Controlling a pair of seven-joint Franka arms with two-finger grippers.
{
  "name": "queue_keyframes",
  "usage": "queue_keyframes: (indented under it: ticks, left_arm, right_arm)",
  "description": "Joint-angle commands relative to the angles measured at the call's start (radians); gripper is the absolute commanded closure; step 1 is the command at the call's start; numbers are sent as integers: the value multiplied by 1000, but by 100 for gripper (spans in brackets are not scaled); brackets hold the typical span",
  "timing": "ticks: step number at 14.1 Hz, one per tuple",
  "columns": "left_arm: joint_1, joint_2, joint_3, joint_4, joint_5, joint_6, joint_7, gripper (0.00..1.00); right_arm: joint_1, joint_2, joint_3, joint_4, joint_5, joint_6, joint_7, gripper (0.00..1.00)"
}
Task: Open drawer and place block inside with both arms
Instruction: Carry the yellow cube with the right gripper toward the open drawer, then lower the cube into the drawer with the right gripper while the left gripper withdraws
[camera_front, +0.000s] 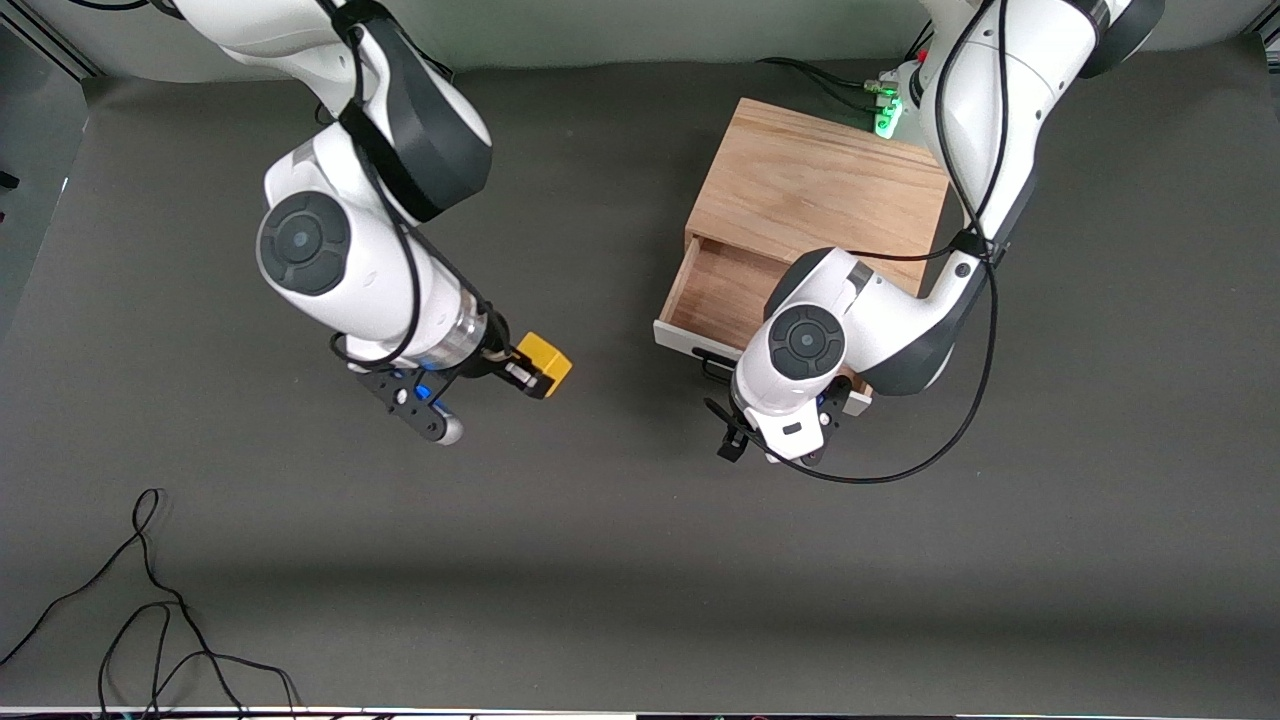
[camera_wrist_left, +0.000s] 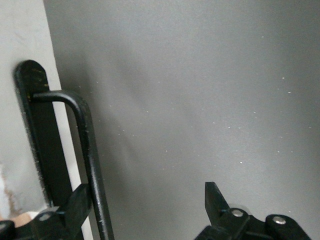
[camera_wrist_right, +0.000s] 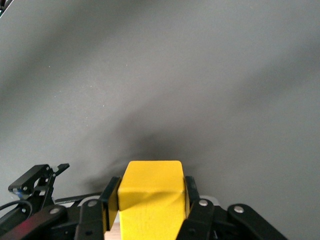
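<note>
Counter (camera_front: 620, 560): dark grey matte sheet, lightly creased, spanning the whole work area. Light wooden cabinet (camera_front: 815, 190) sits directly on it, toward the left arm's end and close to the edge where the bases stand. Its drawer (camera_front: 715, 295) is pulled partway out toward the front camera. Loose black cable (camera_front: 150, 610) lies coiled at the camera-side corner at the right arm's end.

Cabinet (camera_front: 815, 185) and drawer (camera_front: 715, 290) interior – light wood, visible grain, matt; drawer front white, smooth. Handle (camera_wrist_left: 87, 150) – black metal bar, scuffed. Block (camera_wrist_right: 150, 197) looked smooth, yellow, faintly satin. Table (camera_front: 640, 560) cover grey, matt, dust-specked. Arm shells glossy white plastic
</note>
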Motion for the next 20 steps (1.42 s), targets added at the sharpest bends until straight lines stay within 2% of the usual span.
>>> queue_keyframes:
  ticks: [1, 7, 9, 11, 14, 18, 20]
  left_arm:
    - [-23, 28, 16, 52, 29, 42, -26, 0]
    - [-9, 13, 16, 66, 43, 76, -13, 0]
    - [70, -47, 24, 78, 43, 52, 46, 0]
    - [161, -101, 1, 81, 2, -61, 191, 0]
    - [315, -187, -5, 77, -124, -211, 483, 0]
    - [513, -277, -5, 75, -204, -420, 911, 0]
    - [584, -326, -4, 65, -206, -503, 1093, 0]
  right_arm:
    - [30, 3, -5, 39, -5, -10, 69, 100]
    - [90, 15, -5, 53, -39, 19, 149, 100]
    - [125, 28, -5, 53, -51, 56, 196, 100]
    - [168, 34, -5, 56, -68, 109, 264, 100]
    - [249, 72, -5, 63, -72, 177, 292, 100]
    - [358, 236, -5, 180, -120, 194, 287, 100]
    - [383, 284, -4, 185, -175, 193, 286, 100]
